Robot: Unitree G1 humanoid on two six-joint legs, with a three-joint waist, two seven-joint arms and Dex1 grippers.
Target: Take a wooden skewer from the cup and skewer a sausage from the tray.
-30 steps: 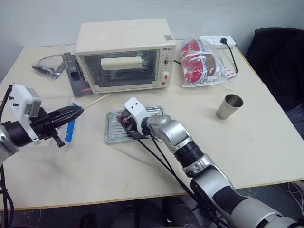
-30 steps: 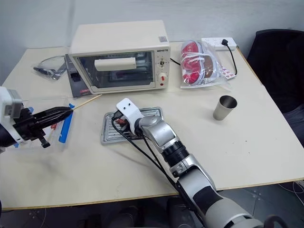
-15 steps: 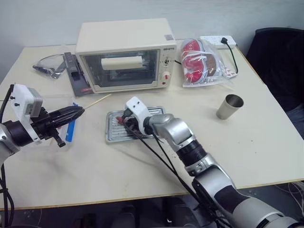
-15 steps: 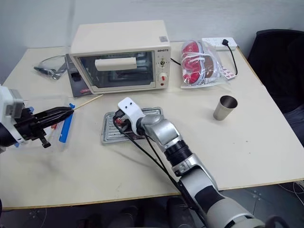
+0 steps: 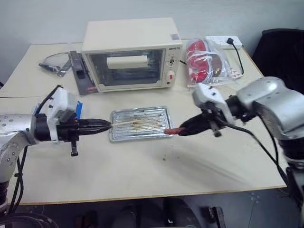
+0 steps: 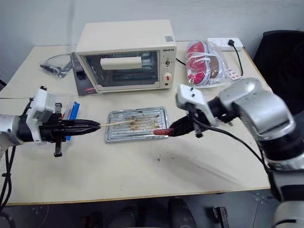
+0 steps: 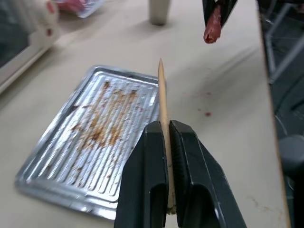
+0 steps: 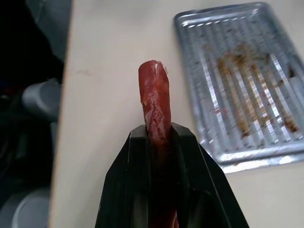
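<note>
Close up, sausage (image 8: 155, 102) skin torn, tray (image 8: 247, 90) greasy.

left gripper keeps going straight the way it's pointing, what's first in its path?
Probably the sausage held by the right gripper. The left gripper holds the wooden skewer aimed over the tray toward it; in the left wrist view the line looks slightly off, depth unclear.

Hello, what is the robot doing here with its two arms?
The left gripper holds a wooden skewer, its tip over the empty tray. The right gripper holds a sausage lifted beside the tray, facing the skewer's point. The two are apart, so nothing is skewered yet.
</note>
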